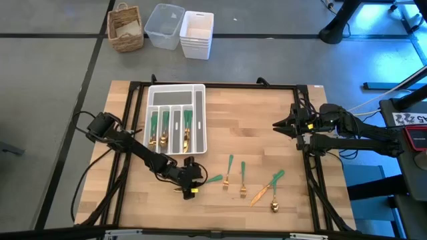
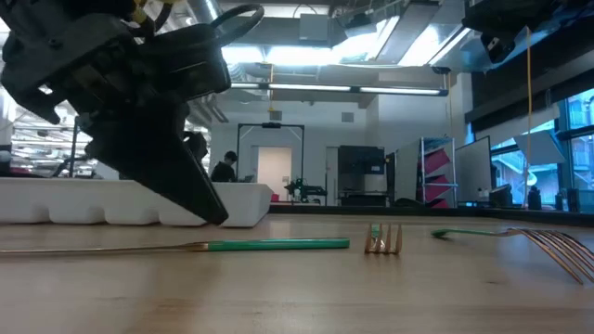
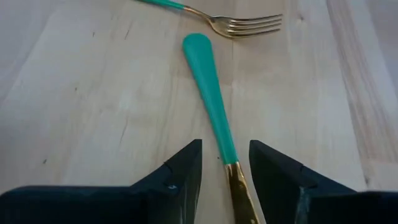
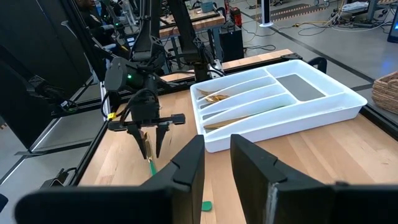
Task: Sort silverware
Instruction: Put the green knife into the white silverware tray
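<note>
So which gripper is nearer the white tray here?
Left. The left gripper sits just below the white tray's near corner, over a green-handled utensil. The right gripper waits farther off across the table.

two arms are showing, each with one gripper: left gripper (image 1: 193, 181), right gripper (image 1: 279, 125). one white tray (image 1: 198, 93) is sitting on one table (image 1: 253, 107). five loose silverware pieces (image 1: 243, 175) are lying outside the tray; pieces inside are overlapping, count unclear. three containers are standing beyond the table: one basket (image 1: 126, 27), two bins (image 1: 181, 30).
</note>
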### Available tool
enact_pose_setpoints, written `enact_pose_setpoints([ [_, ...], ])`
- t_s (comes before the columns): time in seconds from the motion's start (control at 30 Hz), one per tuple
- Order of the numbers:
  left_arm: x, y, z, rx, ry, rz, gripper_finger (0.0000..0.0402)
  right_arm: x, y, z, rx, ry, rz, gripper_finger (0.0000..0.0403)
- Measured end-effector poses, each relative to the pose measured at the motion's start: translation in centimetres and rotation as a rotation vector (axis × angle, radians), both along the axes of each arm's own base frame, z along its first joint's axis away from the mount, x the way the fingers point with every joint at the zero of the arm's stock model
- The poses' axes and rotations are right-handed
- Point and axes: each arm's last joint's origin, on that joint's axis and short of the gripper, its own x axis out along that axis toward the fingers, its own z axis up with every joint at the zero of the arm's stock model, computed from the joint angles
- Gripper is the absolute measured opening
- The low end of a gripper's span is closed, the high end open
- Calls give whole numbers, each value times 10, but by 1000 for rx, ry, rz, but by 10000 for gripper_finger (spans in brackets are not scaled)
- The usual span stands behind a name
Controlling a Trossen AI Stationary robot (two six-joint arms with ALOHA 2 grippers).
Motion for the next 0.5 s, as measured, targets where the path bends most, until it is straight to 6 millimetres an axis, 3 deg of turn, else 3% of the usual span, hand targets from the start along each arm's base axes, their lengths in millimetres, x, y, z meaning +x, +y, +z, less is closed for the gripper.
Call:
enact_pose_setpoints([
  [0.5,-1,-5,-19,77,54,-52,127,0,0,0,0,-1,0,81],
])
